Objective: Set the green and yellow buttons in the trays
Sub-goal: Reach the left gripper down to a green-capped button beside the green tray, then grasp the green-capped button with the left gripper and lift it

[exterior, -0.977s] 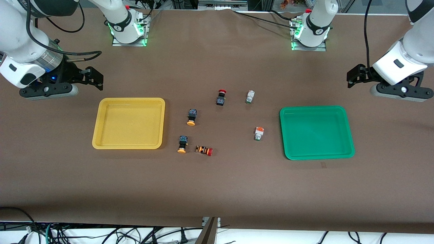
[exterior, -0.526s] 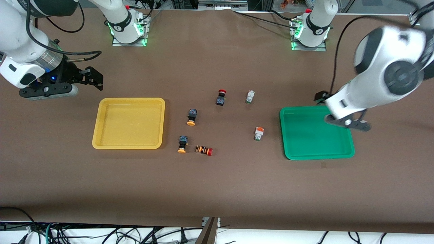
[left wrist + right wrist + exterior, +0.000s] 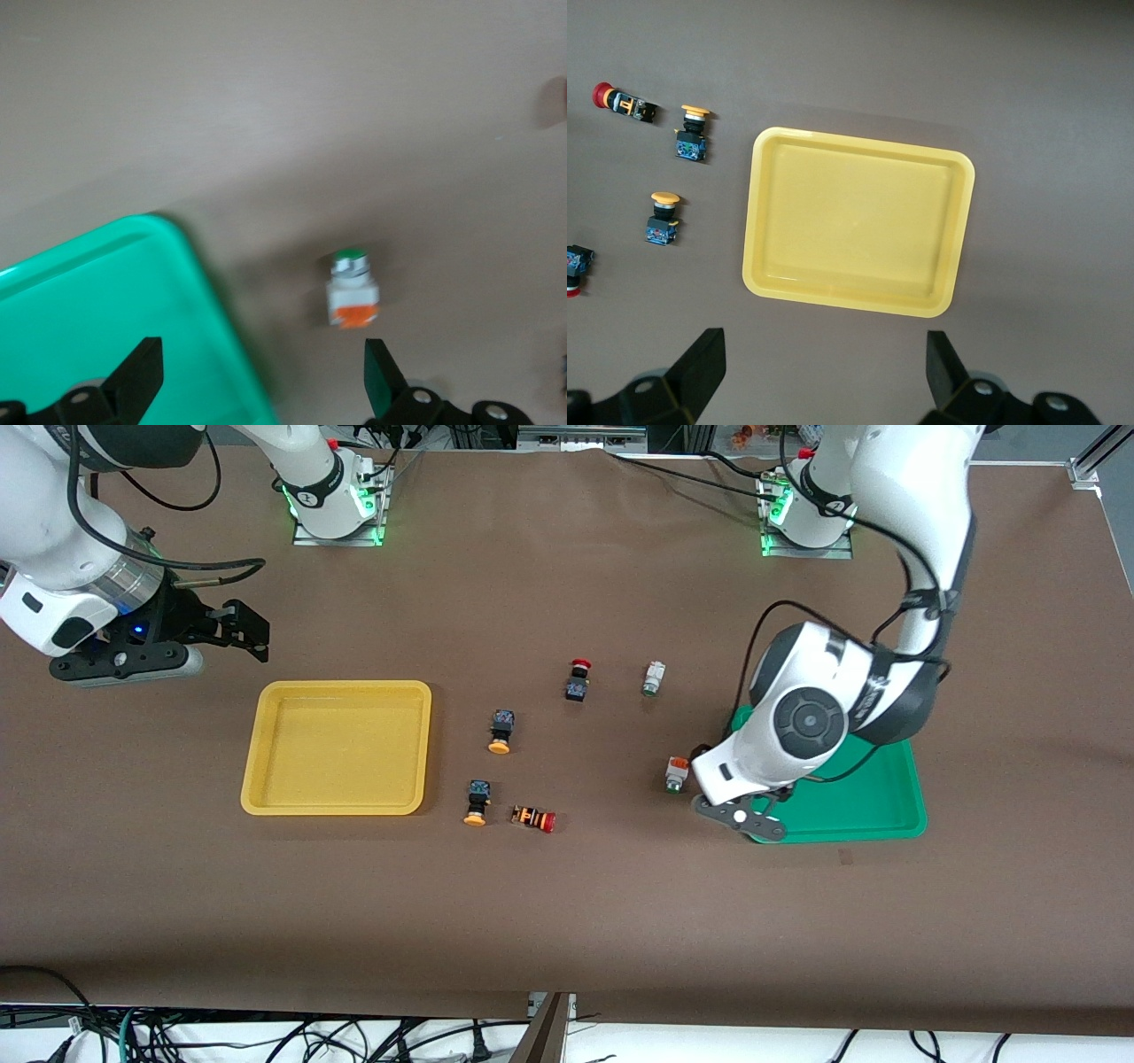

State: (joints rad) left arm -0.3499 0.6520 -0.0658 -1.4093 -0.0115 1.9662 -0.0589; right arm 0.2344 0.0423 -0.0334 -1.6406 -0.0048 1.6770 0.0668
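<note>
Overhead, left end effector (image 3: 257, 381) wide open, empty.

Left gripper (image 3: 739, 817) hangs over the green tray's (image 3: 895, 815) corner, right beside the white button with the orange part (image 3: 676, 773). Right gripper (image 3: 232, 628) waits above bare table past the yellow tray (image 3: 335, 807). Both trays sit empty, six buttons between them.
</note>
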